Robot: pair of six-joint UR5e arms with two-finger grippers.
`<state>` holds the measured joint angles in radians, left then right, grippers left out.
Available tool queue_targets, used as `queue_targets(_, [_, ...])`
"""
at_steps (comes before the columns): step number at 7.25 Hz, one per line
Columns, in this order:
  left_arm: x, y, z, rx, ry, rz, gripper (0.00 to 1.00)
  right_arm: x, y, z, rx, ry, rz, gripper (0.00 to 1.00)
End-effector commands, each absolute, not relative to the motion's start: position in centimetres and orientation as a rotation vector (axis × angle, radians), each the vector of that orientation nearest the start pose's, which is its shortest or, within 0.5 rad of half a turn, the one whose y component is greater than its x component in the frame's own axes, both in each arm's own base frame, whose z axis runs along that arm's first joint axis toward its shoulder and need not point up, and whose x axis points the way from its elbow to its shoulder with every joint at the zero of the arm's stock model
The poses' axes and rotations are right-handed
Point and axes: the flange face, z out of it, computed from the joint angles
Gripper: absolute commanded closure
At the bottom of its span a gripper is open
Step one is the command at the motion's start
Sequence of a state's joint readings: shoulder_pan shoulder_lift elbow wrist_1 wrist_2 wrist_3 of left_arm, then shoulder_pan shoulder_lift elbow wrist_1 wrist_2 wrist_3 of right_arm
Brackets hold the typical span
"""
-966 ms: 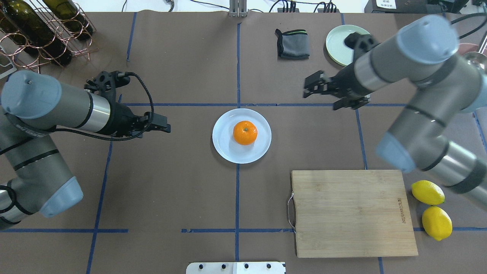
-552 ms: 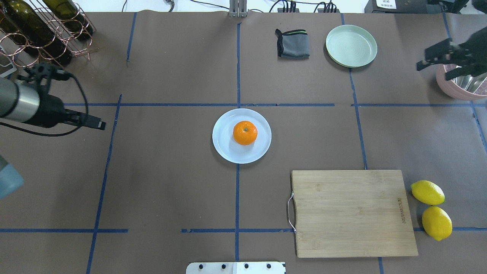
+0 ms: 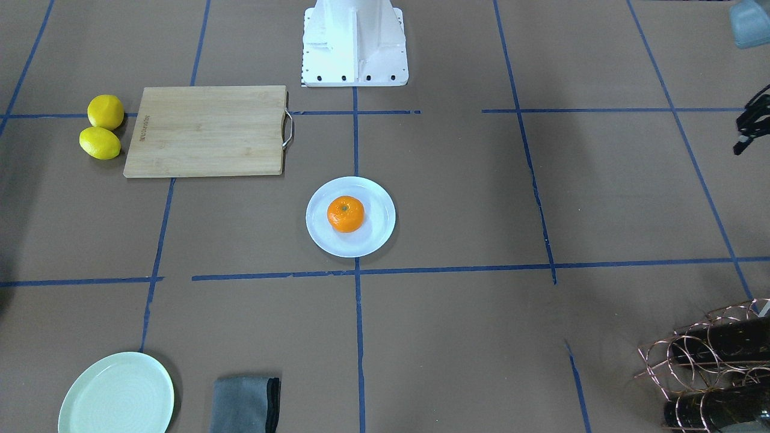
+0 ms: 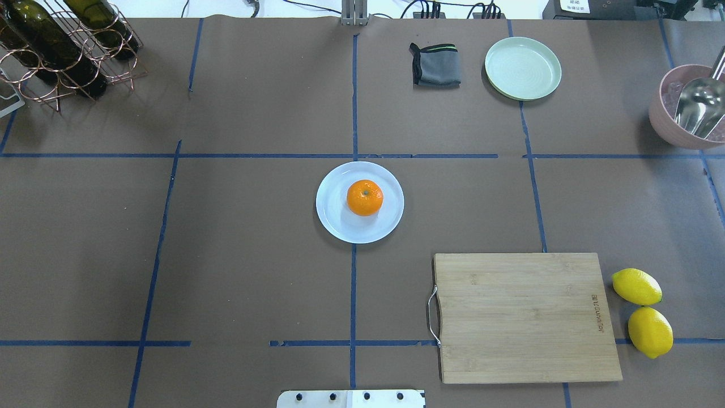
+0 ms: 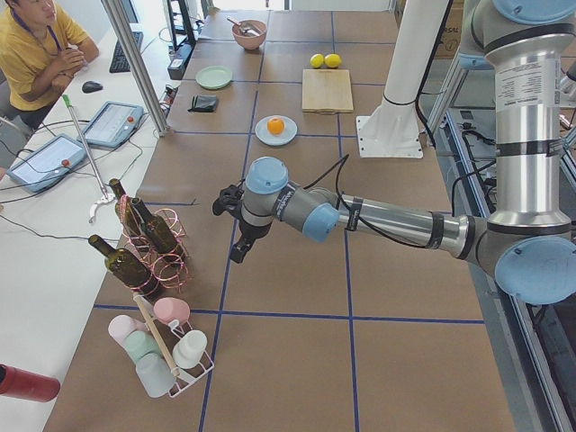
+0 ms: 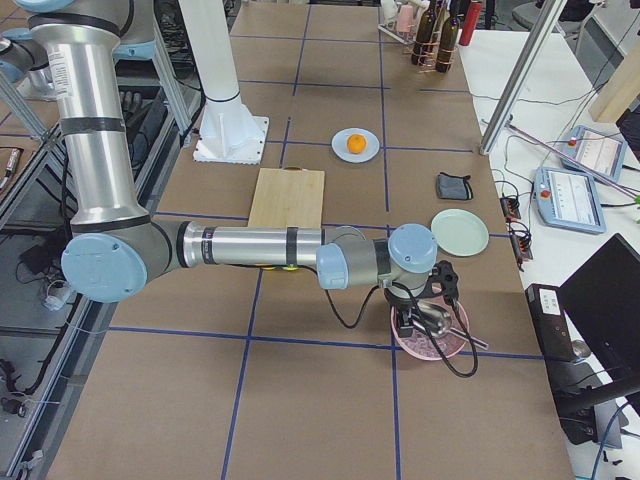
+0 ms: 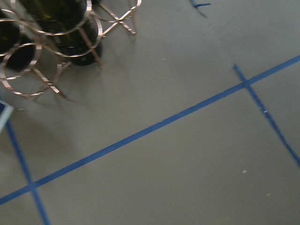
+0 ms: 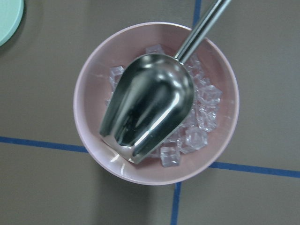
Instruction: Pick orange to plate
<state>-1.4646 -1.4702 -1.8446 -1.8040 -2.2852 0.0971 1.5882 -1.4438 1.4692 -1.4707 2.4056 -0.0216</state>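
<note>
The orange (image 4: pixel 365 197) rests on the pale bluish-white plate (image 4: pixel 340 229) at the table's middle, a little off its centre; it also shows in the front view as orange (image 3: pixel 346 214) on plate (image 3: pixel 376 237). No gripper is near it. My left gripper (image 5: pixel 239 250) hangs far off on the left side beside the wine rack, and only a black sliver of this left gripper (image 3: pixel 743 141) shows at the front view's right edge. My right gripper (image 6: pixel 408 318) hovers over the pink bowl at the far right. I cannot tell whether either gripper is open or shut.
A wooden cutting board (image 4: pixel 524 317) lies near right, with two lemons (image 4: pixel 637 286) beside it. A mint-green plate (image 4: pixel 522 68) and a grey cloth (image 4: pixel 435 65) sit at the back. The pink bowl (image 8: pixel 80 122) holds ice and a metal scoop (image 8: pixel 150 108). A wine rack (image 4: pixel 62 45) stands back left.
Both arms have swung outward and left the overhead view, the left toward the wine rack, the right toward the pink bowl. Orange and plate have not moved.
</note>
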Motion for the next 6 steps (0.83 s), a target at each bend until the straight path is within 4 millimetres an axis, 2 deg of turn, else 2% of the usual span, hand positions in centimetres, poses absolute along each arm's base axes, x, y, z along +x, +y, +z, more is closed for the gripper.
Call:
queue_targets(1, [-7.6,-46.8,55.2,0.182,0.758,0.247,0.0,9.2,-55.5,62.8,0.096,-0.797,-0.128,0.0])
queue_targets(2, [-6.9,-45.8,55.9,0.147,0.86,0.225,0.0,9.0,-56.2,62.1,0.029,-0.794,-0.161,0.0])
queue_targets(3, [-6.7,-45.6,57.3,0.123,0.863,0.224,0.0,10.3,-55.3,61.5,0.01,-0.801,-0.175,0.0])
queue_targets(4, [-6.6,-45.7,58.0,0.111,0.857,0.224,0.0,10.1,-53.3,61.6,0.017,-0.804,-0.173,0.0])
queue_targets(6, [-6.5,-45.7,59.1,0.094,0.859,0.22,0.0,7.3,-53.5,59.3,0.035,-0.821,-0.223,0.0])
